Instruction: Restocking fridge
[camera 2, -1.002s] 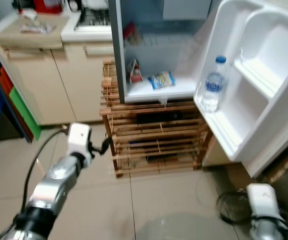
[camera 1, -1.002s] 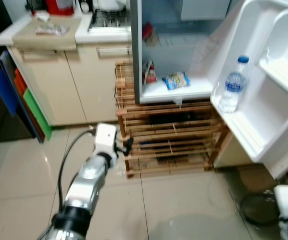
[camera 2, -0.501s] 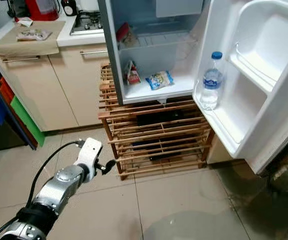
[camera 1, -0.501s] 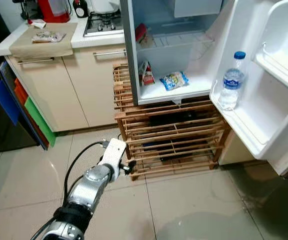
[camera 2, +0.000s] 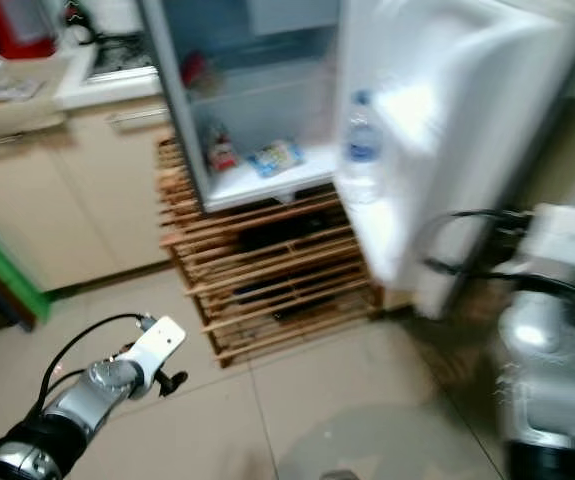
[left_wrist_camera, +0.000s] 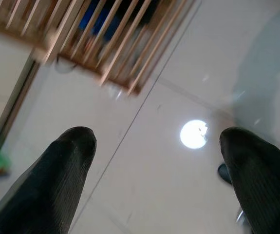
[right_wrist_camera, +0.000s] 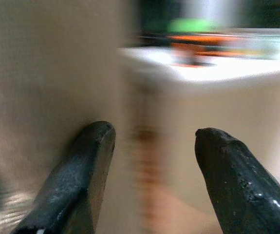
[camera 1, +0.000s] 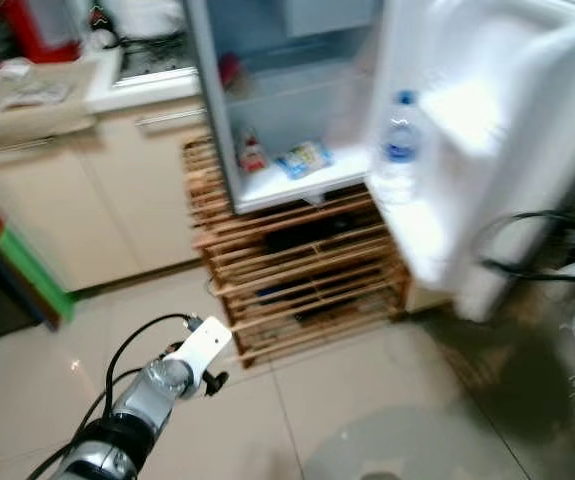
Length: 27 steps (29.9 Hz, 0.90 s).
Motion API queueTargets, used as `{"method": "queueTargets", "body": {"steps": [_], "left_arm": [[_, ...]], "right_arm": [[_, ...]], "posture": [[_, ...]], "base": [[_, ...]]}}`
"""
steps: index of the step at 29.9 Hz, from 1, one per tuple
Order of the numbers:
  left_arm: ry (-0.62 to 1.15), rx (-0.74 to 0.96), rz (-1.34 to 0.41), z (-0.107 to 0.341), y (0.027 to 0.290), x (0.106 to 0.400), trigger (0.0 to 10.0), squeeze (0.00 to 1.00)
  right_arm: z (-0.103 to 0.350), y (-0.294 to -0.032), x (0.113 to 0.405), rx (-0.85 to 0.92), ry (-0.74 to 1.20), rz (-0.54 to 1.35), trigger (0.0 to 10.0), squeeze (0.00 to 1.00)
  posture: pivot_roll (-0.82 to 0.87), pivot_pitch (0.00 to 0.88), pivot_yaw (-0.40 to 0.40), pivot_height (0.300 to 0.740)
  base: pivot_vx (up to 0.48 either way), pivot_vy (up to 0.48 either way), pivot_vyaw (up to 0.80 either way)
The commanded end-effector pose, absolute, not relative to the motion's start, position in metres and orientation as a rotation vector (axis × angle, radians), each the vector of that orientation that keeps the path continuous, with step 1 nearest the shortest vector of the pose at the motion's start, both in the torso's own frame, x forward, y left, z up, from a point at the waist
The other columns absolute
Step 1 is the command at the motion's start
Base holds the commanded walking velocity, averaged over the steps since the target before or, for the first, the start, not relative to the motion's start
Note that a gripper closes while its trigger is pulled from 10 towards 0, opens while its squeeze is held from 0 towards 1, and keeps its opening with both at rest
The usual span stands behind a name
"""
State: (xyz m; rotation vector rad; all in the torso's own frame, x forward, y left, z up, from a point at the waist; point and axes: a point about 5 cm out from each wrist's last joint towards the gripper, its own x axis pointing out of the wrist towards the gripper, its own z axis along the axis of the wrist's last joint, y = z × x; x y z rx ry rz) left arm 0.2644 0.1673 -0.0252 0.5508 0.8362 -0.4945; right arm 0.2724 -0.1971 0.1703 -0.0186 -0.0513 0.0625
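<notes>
We saw the fridge (camera 1: 297,90) open at twelve o'clock, water bottle (camera 1: 399,135) in its door; left gripper (left_wrist_camera: 159,161) spread wide over floor tiles (left_wrist_camera: 144,185); right gripper (right_wrist_camera: 152,161) likewise wide, its arm at four o'clock.

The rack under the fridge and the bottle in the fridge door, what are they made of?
The rack looks like bare wood: light brown slats with gaps between them, matte, not shiny. The bottle seems to be clear plastic, since you can see through it, with a blue cap and a blue label. The picture is blurred, so this is a best guess.
</notes>
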Motion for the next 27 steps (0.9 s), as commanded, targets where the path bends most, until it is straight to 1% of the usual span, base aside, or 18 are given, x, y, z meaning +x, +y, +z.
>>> {"method": "queueTargets", "body": {"steps": [1,3,4,6,8,9,10,11,13,14,16,17,18,19,20,21,24,27], "left_arm": [[0.896,0.567,-0.492,-0.033,0.180,0.256,10.0,0.00],[0.921,0.547,-0.491,-0.038,0.183,0.250,10.0,0.00],[0.927,0.540,-0.490,-0.040,0.183,0.247,10.0,0.00],[0.934,0.522,-0.488,-0.043,0.182,0.244,10.0,0.00],[0.918,0.484,-0.480,-0.046,0.177,0.242,10.0,0.00],[0.867,0.427,-0.443,-0.046,0.168,0.246,10.0,0.00],[0.844,0.409,-0.429,-0.045,0.165,0.248,10.0,0.00],[0.771,0.369,-0.389,-0.039,0.159,0.256,10.0,0.00],[0.722,0.343,-0.361,-0.034,0.154,0.262,10.0,0.00],[0.570,0.221,-0.284,-0.014,0.154,0.281,10.0,0.00],[0.365,0.133,-0.219,0.021,0.154,0.307,10.0,0.00],[0.297,0.106,-0.200,0.034,0.154,0.314,10.0,0.00],[0.177,0.063,-0.167,0.059,0.152,0.325,10.0,0.00],[0.177,0.063,-0.167,0.059,0.152,0.325,10.0,0.00],[0.102,0.035,-0.145,0.075,0.151,0.330,10.0,0.00],[-0.055,-0.035,-0.128,0.114,0.147,0.339,10.0,0.00],[-0.148,-0.057,-0.129,0.143,0.143,0.344,10.0,0.00],[-0.205,-0.060,-0.138,0.167,0.137,0.348,10.0,0.00]], "right_arm": [[0.190,-0.164,0.263,0.065,-0.099,0.304,10.0,0.00],[0.192,-0.156,0.256,0.116,-0.075,0.424,10.0,0.00],[0.191,-0.158,0.256,0.117,-0.068,0.428,10.0,0.00],[0.185,-0.171,0.262,0.120,-0.047,0.348,10.0,0.00],[0.178,-0.190,0.270,0.063,-0.026,0.226,10.0,0.00],[0.169,-0.207,0.277,-0.039,0.005,0.069,10.0,0.00],[0.167,-0.212,0.279,-0.081,0.017,0.017,10.0,0.00],[0.163,-0.217,0.280,-0.111,0.019,-0.039,10.0,0.00],[0.161,-0.219,0.280,-0.124,0.021,-0.066,10.0,0.00],[0.153,-0.218,0.279,-0.089,0.034,-0.097,10.0,0.00],[0.144,-0.212,0.280,-0.090,0.048,-0.097,10.0,0.00],[0.142,-0.210,0.281,-0.100,0.049,-0.096,10.0,0.00],[0.138,-0.205,0.282,-0.091,0.052,-0.090,10.0,0.00],[0.138,-0.205,0.282,-0.091,0.052,-0.090,10.0,0.00],[0.135,-0.202,0.284,-0.086,0.052,-0.089,10.0,0.00],[0.133,-0.195,0.287,-0.074,0.040,-0.079,10.0,0.00],[0.133,-0.191,0.290,-0.083,0.021,-0.071,10.0,0.00],[0.133,-0.187,0.293,-0.075,0.002,-0.059,10.0,0.00]], "posture": [[-0.20,0.000,0.111,0.740],[-0.20,0.000,0.111,0.740],[-0.20,0.000,0.111,0.740],[-0.19,0.000,0.106,0.740],[-0.18,0.000,0.100,0.740],[-0.18,0.000,0.100,0.740],[-0.18,0.000,0.100,0.740],[-0.17,0.000,0.085,0.740],[-0.17,0.000,0.085,0.740],[-0.15,0.000,0.079,0.740],[-0.15,0.000,0.076,0.740],[-0.14,0.000,0.073,0.740],[-0.14,0.000,0.070,0.740],[-0.14,0.000,0.070,0.740],[-0.13,0.000,0.069,0.740],[-0.13,0.000,0.062,0.740],[-0.13,0.000,0.060,0.740],[-0.12,0.000,0.057,0.740]], "base": [[0.000,0.000,0.00],[0.000,0.000,0.00],[0.000,0.000,0.00],[0.000,0.000,0.00],[0.000,0.000,0.00],[0.000,0.000,0.00],[0.000,0.000,0.00],[0.000,0.000,0.00],[0.000,0.000,0.00],[0.000,0.000,0.00],[0.000,0.000,0.00],[0.000,0.000,0.00],[0.000,0.000,0.00],[0.000,0.000,0.00],[0.000,0.000,0.00],[0.000,0.000,0.00],[0.000,0.091,0.00],[0.000,0.480,0.00]]}}
